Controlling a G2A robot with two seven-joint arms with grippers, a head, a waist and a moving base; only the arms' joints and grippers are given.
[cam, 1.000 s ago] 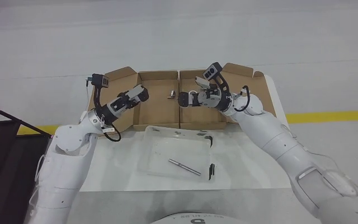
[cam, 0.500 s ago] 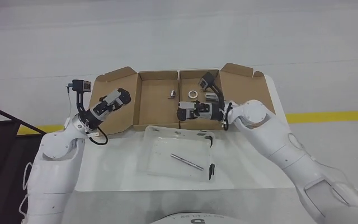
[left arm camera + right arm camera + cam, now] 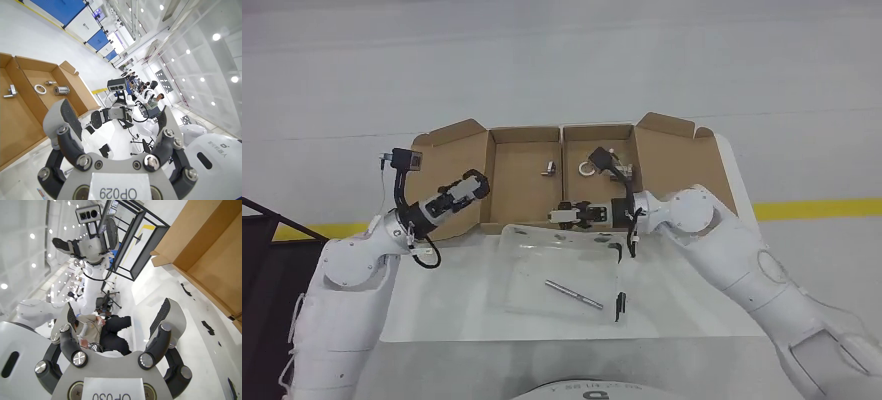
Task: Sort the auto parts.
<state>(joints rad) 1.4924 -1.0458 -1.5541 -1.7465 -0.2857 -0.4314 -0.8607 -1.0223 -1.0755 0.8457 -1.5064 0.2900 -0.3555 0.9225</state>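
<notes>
Two open cardboard boxes stand side by side at the back of the table. The left box holds a metal bracket. In the right box lie a white ring, a metal cylinder and a small bolt. A clear tray in front carries a metal rod, a black hook and a black clip. My left gripper hangs open and empty over the left box's left flap. My right gripper is open and empty at the boxes' front wall.
The tray's left half is bare. White table surface lies left and right of the tray. A black frame stands off the table's left edge. The boxes' raised flaps stick up at the back corners.
My right gripper has drawn back out of the right box to its front wall, uncovering the ring. My left gripper has pulled away leftward from the left box onto its flap.
</notes>
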